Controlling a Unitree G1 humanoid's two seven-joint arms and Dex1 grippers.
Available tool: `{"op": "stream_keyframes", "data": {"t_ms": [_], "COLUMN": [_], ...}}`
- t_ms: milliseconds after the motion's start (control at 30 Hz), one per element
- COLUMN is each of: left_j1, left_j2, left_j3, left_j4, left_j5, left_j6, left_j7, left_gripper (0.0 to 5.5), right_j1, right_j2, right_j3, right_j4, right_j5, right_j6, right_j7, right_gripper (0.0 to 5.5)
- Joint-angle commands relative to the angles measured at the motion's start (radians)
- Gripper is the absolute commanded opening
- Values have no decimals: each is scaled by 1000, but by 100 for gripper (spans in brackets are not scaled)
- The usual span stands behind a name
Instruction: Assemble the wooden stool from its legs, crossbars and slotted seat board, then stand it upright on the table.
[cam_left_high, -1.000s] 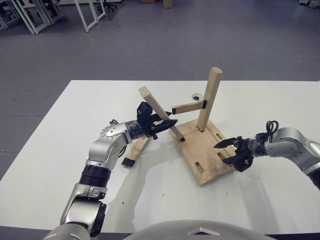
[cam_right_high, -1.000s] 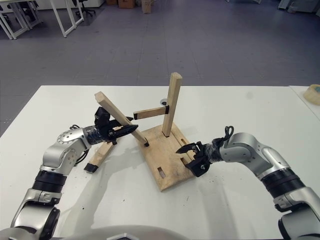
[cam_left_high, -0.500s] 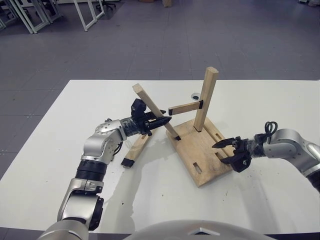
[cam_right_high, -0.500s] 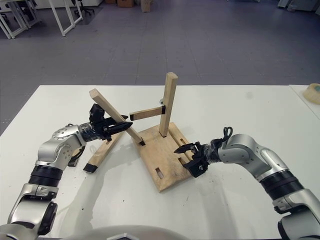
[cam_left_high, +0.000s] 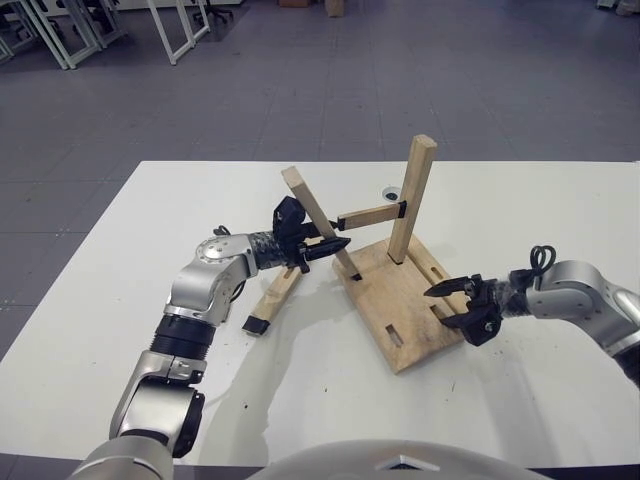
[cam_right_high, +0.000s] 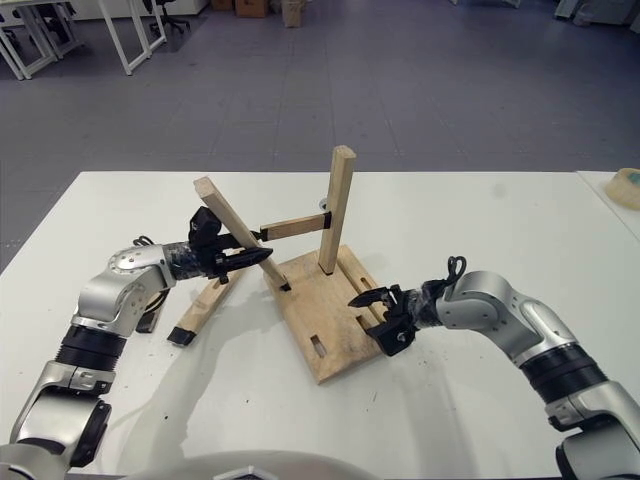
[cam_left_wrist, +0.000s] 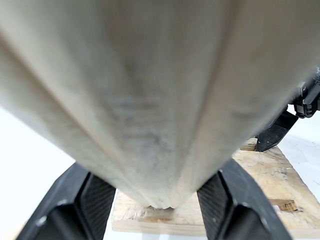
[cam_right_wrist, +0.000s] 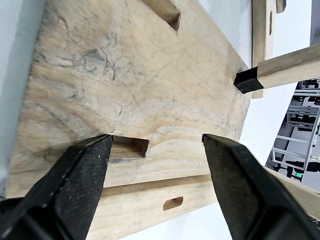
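Note:
The slotted seat board (cam_left_high: 385, 300) lies flat on the white table. One leg (cam_left_high: 413, 200) stands upright in it, with a crossbar (cam_left_high: 372, 215) sticking out to the left. A second leg (cam_left_high: 318, 218) leans over the board's left side, its black end down by the board. My left gripper (cam_left_high: 338, 244) is shut on this leg; in the left wrist view the leg (cam_left_wrist: 150, 90) sits between both fingers (cam_left_wrist: 85, 200). A third leg (cam_left_high: 272, 298) lies on the table. My right gripper (cam_left_high: 440, 306) is open at the board's right edge, over a slot (cam_right_wrist: 127, 147).
A wooden bar with a small hole (cam_right_wrist: 165, 202) lies along the board's right edge. A round cable hole (cam_left_high: 392, 190) sits in the table behind the stool parts. A tape roll (cam_right_high: 628, 185) rests at the far right. The table's front edge is bare.
The leaning leg's top swung left with my left gripper, then back right. The board shifted slightly left. My right gripper has barely moved and stays open.

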Motion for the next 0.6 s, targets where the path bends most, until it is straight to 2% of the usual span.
{"op": "stream_keyframes", "data": {"t_ms": [33,133,300,367,533,600], "left_j1": [26,-23,-32,-23,20,37], "left_j2": [36,41,38,35,28,25], "left_j3": [-112,-126,-118,-124,-118,-128], "left_j4": [125,161,178,166,100,81], "left_j5": [133,120,85,85,86,90], "left_j6": [184,240,285,282,266,268], "left_j7": [48,30,11,16,59,75], "left_gripper": [208,207,206,205,205,205], "right_j1": [36,9,3,19,-52,-166], "right_j2": [37,58,68,92,278,385], "right_j3": [-3,-42,-85,-118,-282,-297], "right_j4": [-2,-60,-8,-30,-282,-337], "right_j5": [-45,-3,-73,-15,338,370], "right_j6": [73,138,207,281,664,783], "right_j7": [-16,-25,-93,-97,-139,-215], "right_gripper": [331,331,331,331,331,292]}}
